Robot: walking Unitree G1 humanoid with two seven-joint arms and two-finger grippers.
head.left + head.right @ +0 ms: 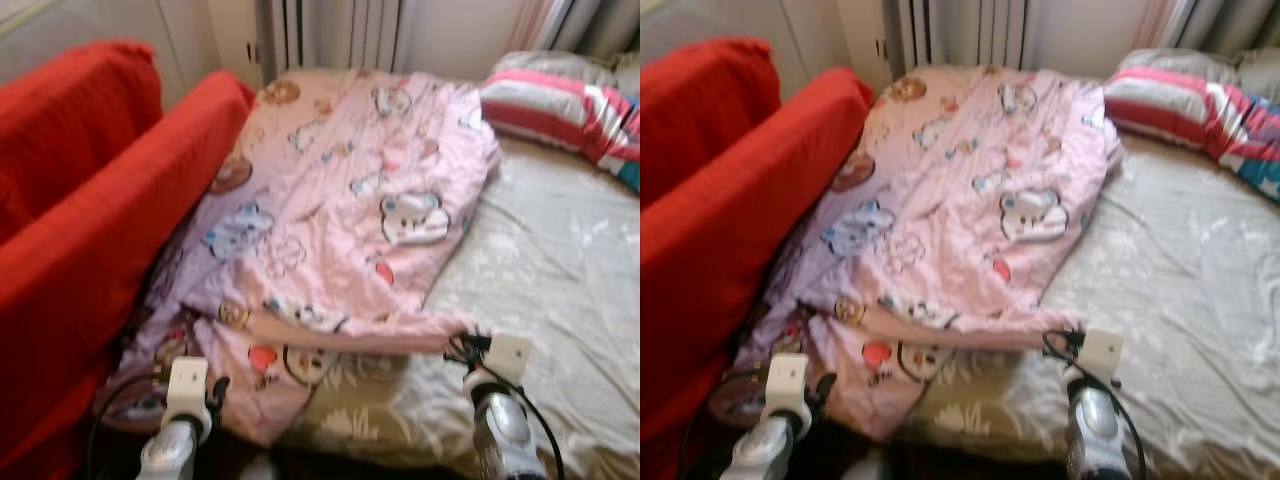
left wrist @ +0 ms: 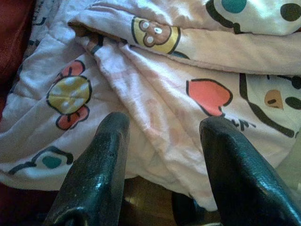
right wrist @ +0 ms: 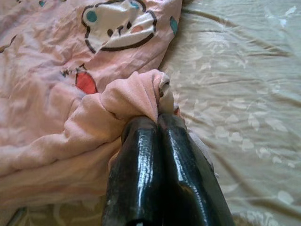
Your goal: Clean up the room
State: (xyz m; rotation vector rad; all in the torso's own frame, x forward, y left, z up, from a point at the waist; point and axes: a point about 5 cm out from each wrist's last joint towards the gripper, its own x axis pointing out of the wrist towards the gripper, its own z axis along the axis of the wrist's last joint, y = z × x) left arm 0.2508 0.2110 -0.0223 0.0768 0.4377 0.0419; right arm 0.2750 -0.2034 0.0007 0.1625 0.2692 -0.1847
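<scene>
A: What stands on the left of the room?

B: A red sofa (image 1: 90, 220), its arm and back pressed right against the side of the bed (image 1: 560, 300). Behind it there is a pale wall with cupboard doors, and further along a grey curtain (image 1: 330, 35) at the head of the bed.

A: And the bed itself?

B: It wears a beige sheet (image 1: 540, 270) with a faint leaf pattern, a little wrinkled. A pink blanket (image 1: 340, 200) printed with cartoon animals and hearts lies over the left half, from the head end down to the foot, and its left edge touches the sofa. Its near edge is bunched and folded over.

A: Where is the left gripper (image 2: 160, 141)?

B: Low at the near left corner of the blanket, just beside the hanging fabric. Its jaws stand apart with nothing between them; the cloth lies beyond the fingertips (image 2: 113, 127).

A: The right gripper (image 3: 157, 120)?

B: At the near edge of the blanket where pink cloth meets the bare sheet. Its jaws are pressed together on a pinched fold of the blanket, which bulges out just past the tips.

A: Anything at the far right?

B: A pillow (image 1: 560, 105) with red, white and grey stripes at the head of the bed, and a curtain behind it.
</scene>
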